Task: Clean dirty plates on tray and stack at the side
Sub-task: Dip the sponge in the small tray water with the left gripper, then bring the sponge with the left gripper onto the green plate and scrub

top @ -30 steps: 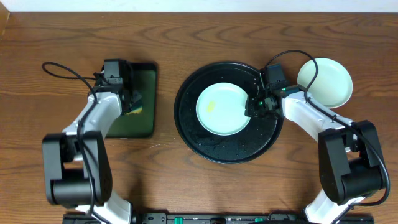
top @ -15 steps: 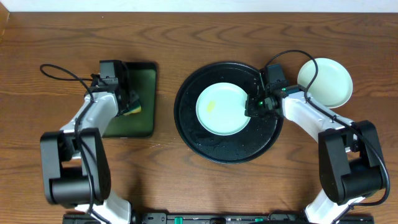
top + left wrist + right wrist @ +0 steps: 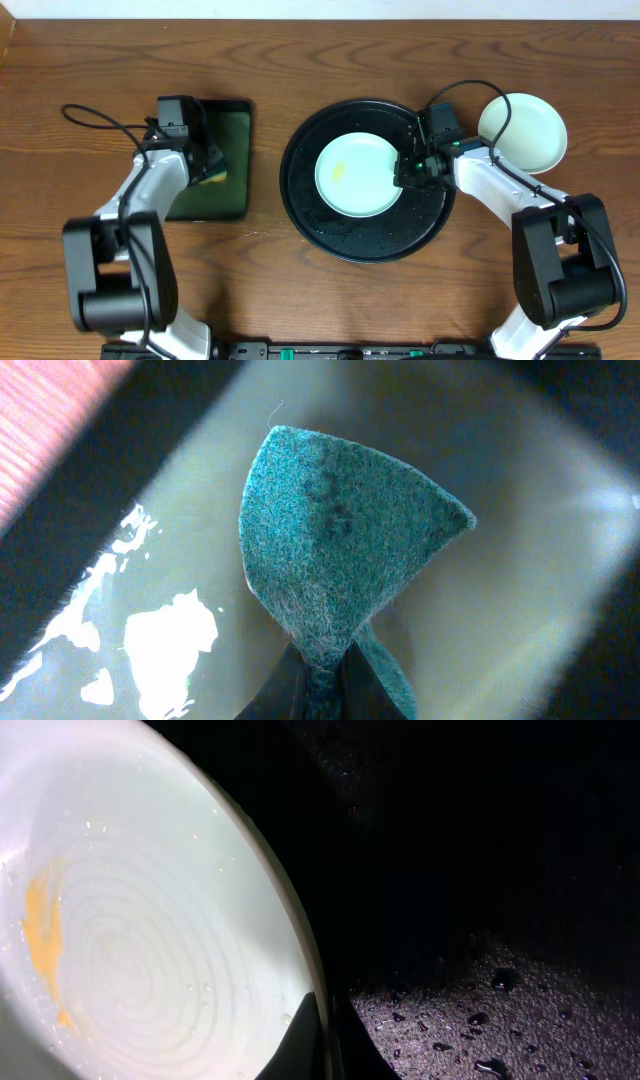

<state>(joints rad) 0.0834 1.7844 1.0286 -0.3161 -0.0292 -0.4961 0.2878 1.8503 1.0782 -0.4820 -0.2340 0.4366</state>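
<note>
Operator: Where does the dirty plate sit?

Spotter: Your smeared plate lies flat on the black tray, slightly above its centre. There is a yellow streak on the plate's left half, and droplets speckle the tray around it.

Operator: And my right claw?

Spotter: Your right claw is at that plate's right edge. In your right wrist view its fingers are clamped on the rim, one on the plate's inner side and one outside, over the wet tray.

Operator: The left one?

Spotter: Your left claw hangs over the green tray, which lies left of the black one and well apart from it. The claw is pinched tight on a teal scouring pad that fans out from the fingertips.

Operator: Anything at the side?

Spotter: A pale side plate rests on the worktop just beside the black tray's upper right, not touching it. You have one plate there or several; I cannot tell which.
</note>
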